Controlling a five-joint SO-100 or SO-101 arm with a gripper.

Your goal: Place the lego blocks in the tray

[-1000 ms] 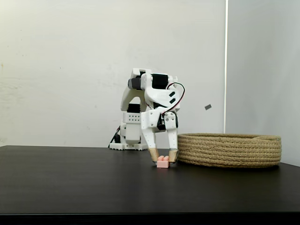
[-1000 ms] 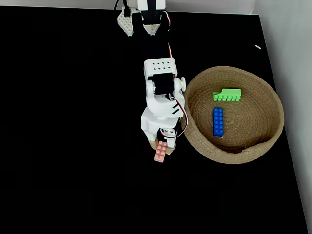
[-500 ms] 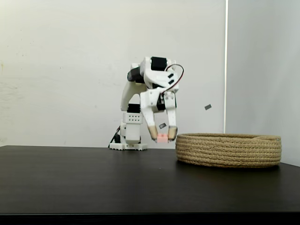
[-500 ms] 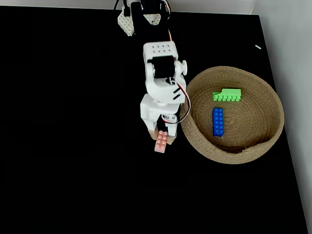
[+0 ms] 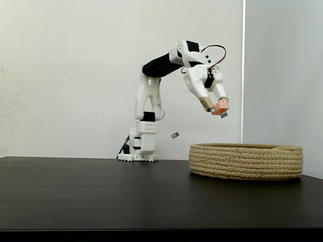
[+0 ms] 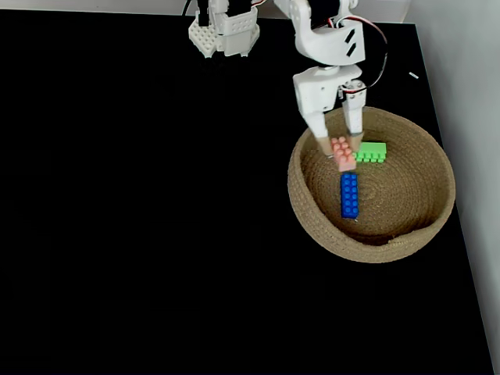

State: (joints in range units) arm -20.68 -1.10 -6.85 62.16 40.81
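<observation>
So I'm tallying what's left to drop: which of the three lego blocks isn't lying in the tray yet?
The pale pink block, pinched between the fingers high above the tray. The green block and blue block lie inside.
</observation>
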